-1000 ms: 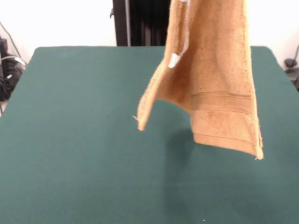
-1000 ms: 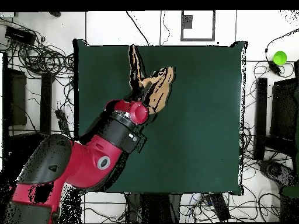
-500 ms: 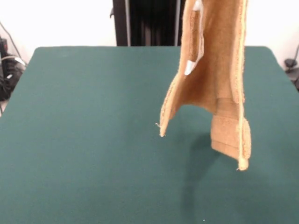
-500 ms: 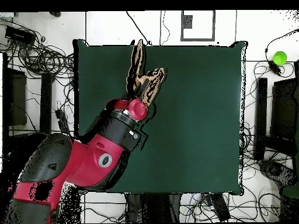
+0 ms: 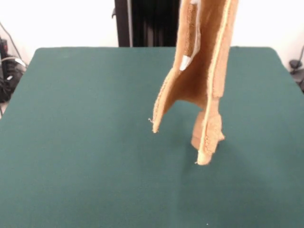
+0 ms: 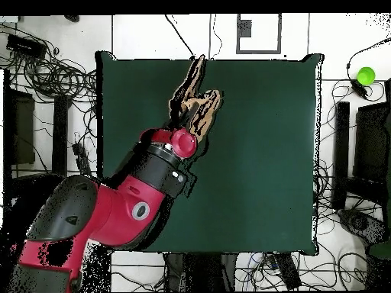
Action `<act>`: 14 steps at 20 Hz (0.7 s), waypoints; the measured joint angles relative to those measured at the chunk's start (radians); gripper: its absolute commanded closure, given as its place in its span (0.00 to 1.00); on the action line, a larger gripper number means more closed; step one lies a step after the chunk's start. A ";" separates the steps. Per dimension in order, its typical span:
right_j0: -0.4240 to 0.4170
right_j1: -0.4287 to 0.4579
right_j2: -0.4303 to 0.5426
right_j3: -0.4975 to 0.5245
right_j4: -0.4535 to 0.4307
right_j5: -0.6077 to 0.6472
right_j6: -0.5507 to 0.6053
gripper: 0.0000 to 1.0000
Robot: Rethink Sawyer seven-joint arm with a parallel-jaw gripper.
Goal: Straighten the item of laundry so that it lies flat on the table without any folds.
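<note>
The item of laundry (image 5: 204, 71), an orange-tan terry towel, hangs in the air from above the top edge of the front view. It is twisted almost edge-on, and a white label (image 5: 186, 61) shows on its left fold. One corner (image 5: 153, 124) dangles free. The lowest end (image 5: 205, 154) hangs close to the green table (image 5: 85, 142); whether it touches cannot be told. In the overhead view the towel (image 6: 200, 107) shows just beyond the red arm's end, where my gripper (image 6: 186, 127) is shut on it, mostly clear of the wrist.
The red arm (image 6: 137, 206) reaches in over the table's lower left in the overhead view. Cables and equipment (image 6: 46, 76) surround the table, and a green ball (image 6: 366, 75) lies off its right side. A black post (image 5: 142, 23) stands behind the far edge.
The hanging towel has swung and twisted from broad-side to nearly edge-on. Its lower end moved left and lower in the front view. The arm's end shifted slightly.
</note>
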 measured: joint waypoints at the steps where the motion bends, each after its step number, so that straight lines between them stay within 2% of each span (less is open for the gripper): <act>1: -0.003 -0.003 0.000 0.001 0.000 0.000 0.000 1.00; 9: -0.081 -0.064 -0.001 0.020 0.012 -0.031 -0.001 1.00; 14: -0.161 -0.108 -0.004 0.035 0.011 -0.099 -0.044 1.00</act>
